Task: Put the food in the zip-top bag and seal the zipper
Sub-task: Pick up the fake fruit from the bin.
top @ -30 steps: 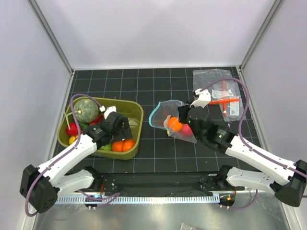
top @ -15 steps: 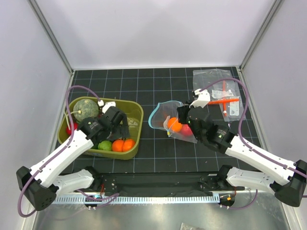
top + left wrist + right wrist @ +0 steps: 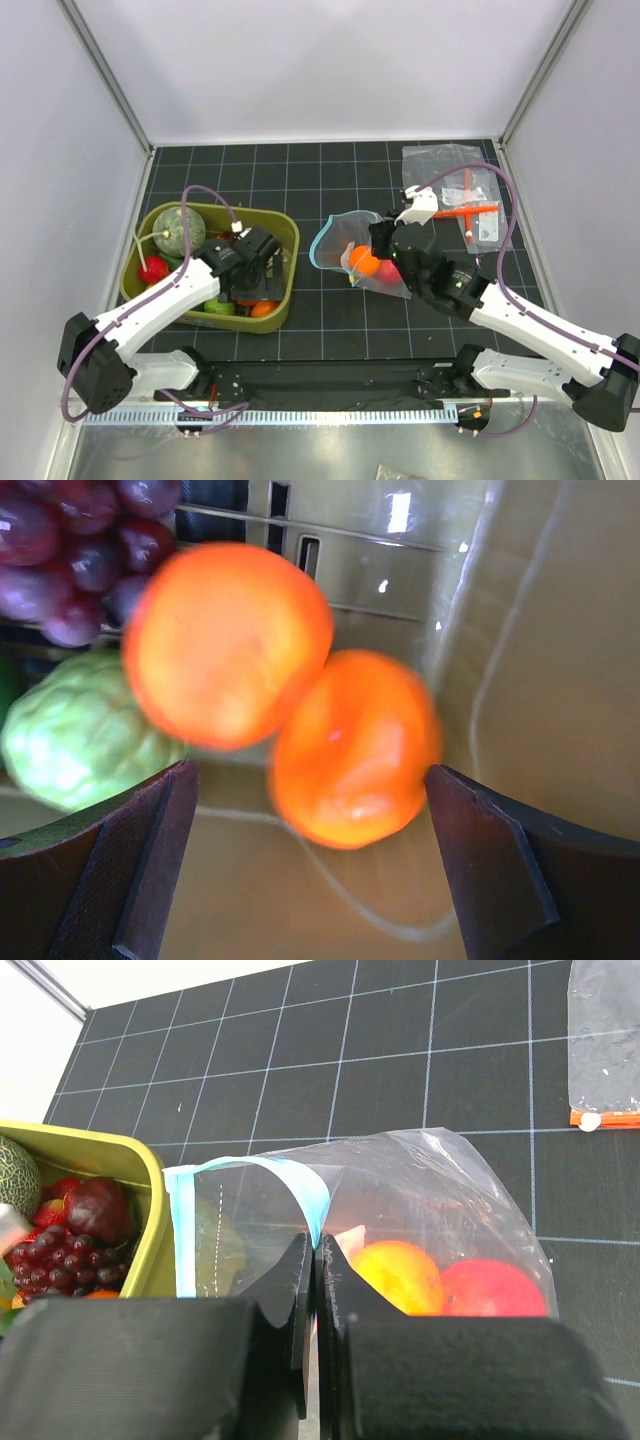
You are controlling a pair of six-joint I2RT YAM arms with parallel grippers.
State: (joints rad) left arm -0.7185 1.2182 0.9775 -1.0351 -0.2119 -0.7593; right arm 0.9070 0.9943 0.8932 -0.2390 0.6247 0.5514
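Observation:
The clear zip-top bag (image 3: 352, 245) lies on the black mat with its mouth open toward the left. My right gripper (image 3: 315, 1250) is shut on the light blue zipper (image 3: 292, 1185) at the mouth and holds it up. An orange fruit (image 3: 400, 1275) and a round red fruit (image 3: 495, 1288) lie inside the bag. My left gripper (image 3: 320, 880) is open, low inside the olive tray (image 3: 291, 236). Two orange fruits (image 3: 228, 645) (image 3: 355, 748) lie just ahead of its fingertips, the nearer one between the jaws' lines. Dark purple-red grapes (image 3: 80, 550) lie behind them.
A green lime-like ball (image 3: 75, 740) touches the oranges. The grey-green melon (image 3: 180, 228) and a small red fruit (image 3: 153, 268) fill the tray's left side. Clear packets with an orange-red tool (image 3: 460, 195) lie at the back right. The tray wall (image 3: 560, 660) is close on the right.
My left gripper has moved a little toward the front inside the tray, onto the two orange fruits. The right gripper and the bag have not moved.

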